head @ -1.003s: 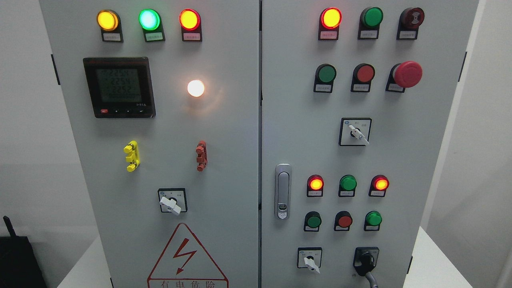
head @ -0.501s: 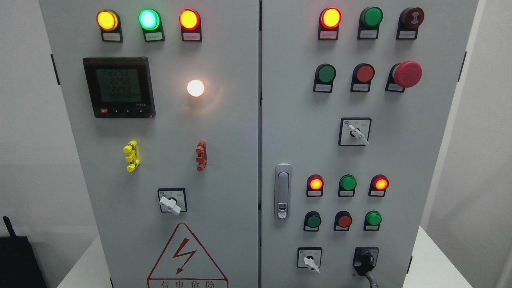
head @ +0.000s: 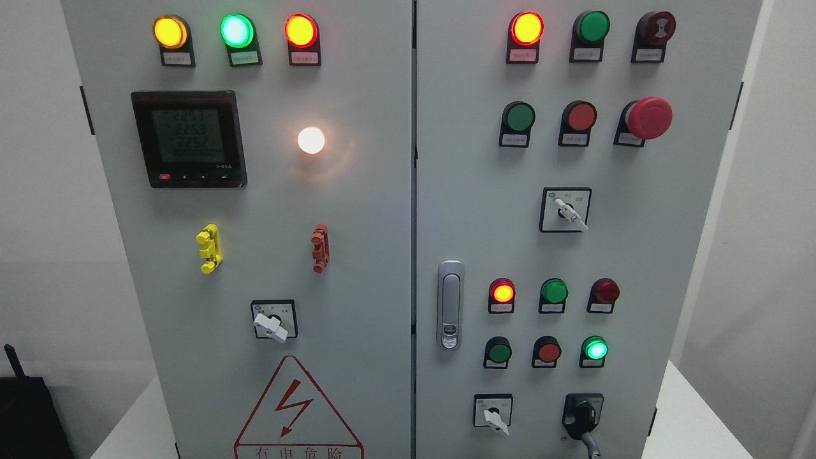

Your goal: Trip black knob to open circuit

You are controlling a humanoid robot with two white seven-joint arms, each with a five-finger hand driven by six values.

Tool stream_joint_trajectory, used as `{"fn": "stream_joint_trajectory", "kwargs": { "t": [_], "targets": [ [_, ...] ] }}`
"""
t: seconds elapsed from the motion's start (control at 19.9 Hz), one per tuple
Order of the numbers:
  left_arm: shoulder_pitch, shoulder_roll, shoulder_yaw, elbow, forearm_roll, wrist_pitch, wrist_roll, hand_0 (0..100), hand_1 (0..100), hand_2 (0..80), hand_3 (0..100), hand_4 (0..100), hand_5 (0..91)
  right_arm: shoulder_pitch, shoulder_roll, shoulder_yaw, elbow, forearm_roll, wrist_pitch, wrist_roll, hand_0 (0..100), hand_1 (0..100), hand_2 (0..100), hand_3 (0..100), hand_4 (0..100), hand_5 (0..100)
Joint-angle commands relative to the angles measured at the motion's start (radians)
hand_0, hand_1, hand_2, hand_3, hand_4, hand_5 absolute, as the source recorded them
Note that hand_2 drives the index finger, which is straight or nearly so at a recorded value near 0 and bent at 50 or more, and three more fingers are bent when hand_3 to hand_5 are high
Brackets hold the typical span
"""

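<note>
The black knob (head: pixel 581 415) sits at the lower right of the grey cabinet's right door (head: pixel 637 255), its handle pointing down and slightly right, a grey lever end showing below it. Above it, the right-hand red lamp (head: pixel 604 291) is dark and the green button (head: pixel 595 349) beneath that lamp glows. The left red lamp (head: pixel 502 292) in that row is lit. Neither of my hands shows anywhere in the head view.
A white-handled selector (head: pixel 495 419) sits left of the black knob, another one (head: pixel 569 213) higher up, a third (head: pixel 272 326) on the left door. A red mushroom button (head: pixel 649 118) juts out at the upper right. A chrome door latch (head: pixel 451 305) stands near the middle seam.
The right red lamp above the black knob has gone dark and the green button below it has lit up. The view has shifted very slightly.
</note>
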Motion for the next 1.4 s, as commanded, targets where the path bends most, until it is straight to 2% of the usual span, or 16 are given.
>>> {"fn": "stream_joint_trajectory", "kwargs": {
  "t": [0.0, 1.35],
  "targets": [
    [-0.002, -0.002, 0.001, 0.000, 0.002, 0.000, 0.000, 12, 39, 0.0, 0, 0, 0.0, -0.026, 0.002, 0.041, -0.066, 0.001, -0.020, 0.029, 0, 0, 4, 100, 100, 100],
    [-0.004, -0.002, 0.001, 0.000, 0.002, 0.000, 0.000, 12, 39, 0.0, 0, 0, 0.0, -0.011, -0.016, 0.020, -0.060, 0.001, -0.018, 0.027, 0, 0, 4, 100, 100, 100]
  ]
}}
